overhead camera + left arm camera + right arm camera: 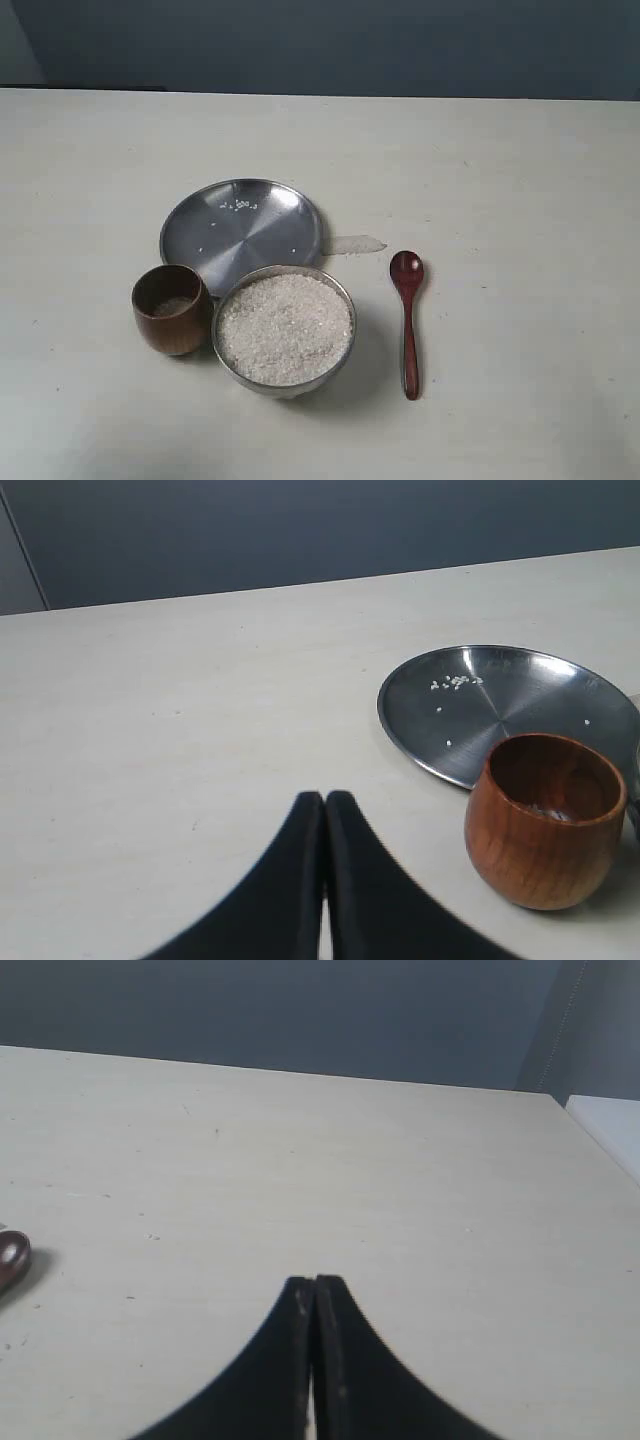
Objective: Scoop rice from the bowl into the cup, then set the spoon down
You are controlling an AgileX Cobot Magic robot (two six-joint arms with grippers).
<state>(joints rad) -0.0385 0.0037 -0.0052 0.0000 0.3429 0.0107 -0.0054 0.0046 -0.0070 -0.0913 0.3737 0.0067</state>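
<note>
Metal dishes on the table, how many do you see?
2. A flat plate lies toward the back; a bowl full of rice stands in front of it, beside the wooden cup. None seem hidden.

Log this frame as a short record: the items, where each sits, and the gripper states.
bowl: steel, filled with rice
cup: wooden, just left of the bowl, a little rice inside
spoon: flat on the table, right of the bowl, apart from it, not held
plate: steel, behind bowl and cup, a few rice grains on it
left gripper: shut, empty
right gripper: shut, empty
</note>
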